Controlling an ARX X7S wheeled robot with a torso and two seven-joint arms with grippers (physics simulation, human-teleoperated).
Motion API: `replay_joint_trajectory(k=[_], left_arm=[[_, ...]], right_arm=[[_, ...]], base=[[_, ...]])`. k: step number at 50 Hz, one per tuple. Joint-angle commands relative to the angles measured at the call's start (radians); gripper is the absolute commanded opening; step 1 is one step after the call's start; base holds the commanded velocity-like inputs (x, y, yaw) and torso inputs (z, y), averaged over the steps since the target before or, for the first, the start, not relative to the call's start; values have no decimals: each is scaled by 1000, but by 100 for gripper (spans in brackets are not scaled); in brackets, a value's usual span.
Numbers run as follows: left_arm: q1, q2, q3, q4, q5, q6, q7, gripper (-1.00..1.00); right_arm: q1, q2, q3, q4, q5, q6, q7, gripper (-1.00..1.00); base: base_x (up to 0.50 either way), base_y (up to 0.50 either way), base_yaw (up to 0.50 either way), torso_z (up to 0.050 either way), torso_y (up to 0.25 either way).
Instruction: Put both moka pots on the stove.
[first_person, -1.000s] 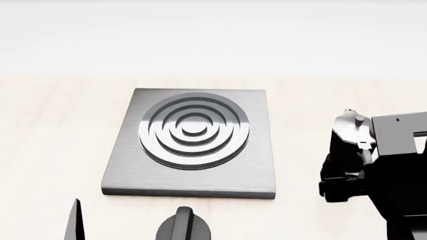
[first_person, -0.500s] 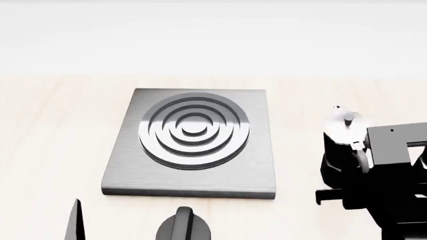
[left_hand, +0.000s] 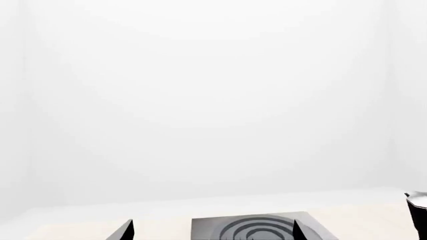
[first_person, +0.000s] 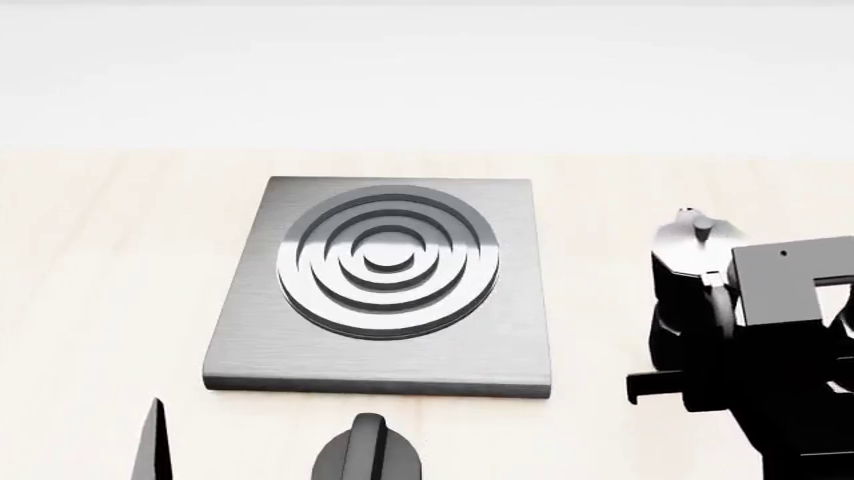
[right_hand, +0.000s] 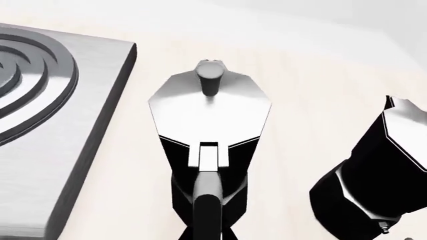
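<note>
Two moka pots show in the right wrist view: one moka pot (right_hand: 210, 130) upright at centre, its silvery lid and knob toward the stove's side, its handle running down toward the camera; the second moka pot (right_hand: 380, 175) just beside it, apart from it, partly cut by the frame edge; both stand on the pale wooden table (first_person: 107, 260), neither on the stove (first_person: 387, 285). In the head view the nearer pot (first_person: 687, 270) sits at about three o'clock from the stove, close to its edge but not touching; the burner rings (first_person: 387, 258) are bare. The right gripper (first_person: 727, 375) is a dark mass right in front of that pot at its handle; whether its fingers are spread or pinching the handle cannot be told. The left gripper (left_hand: 213, 232) shows only two dark fingertips (left_hand: 127, 231) set wide apart, nothing between them, the stove beyond. A low round black knob (first_person: 370, 452) lies at six o'clock from the stove.
</note>
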Motion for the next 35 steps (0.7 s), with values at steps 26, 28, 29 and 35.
replay_joint_trajectory(k=[26,28,29,35], left_arm=[[-6,-13,5,-6,-16,1,-2,100],[-6,-14,8,-3,-17,0,-1,100],[-6,-15,8,-3,-17,-1,-1,100],[-5,-17,4,2,-18,-2,-7,100]], right_arm=[[31,-31,77,-280,52,-13,33,-100],[43,-42,71,-274,49,-15,37,-100],[48,-45,69,-272,49,-13,39,-100],[83,-79,38,-264,42,-19,38,-100]], base=[[0,0,0,0,1],[0,0,0,0,5],[0,0,0,0,0],[0,0,0,0,0]])
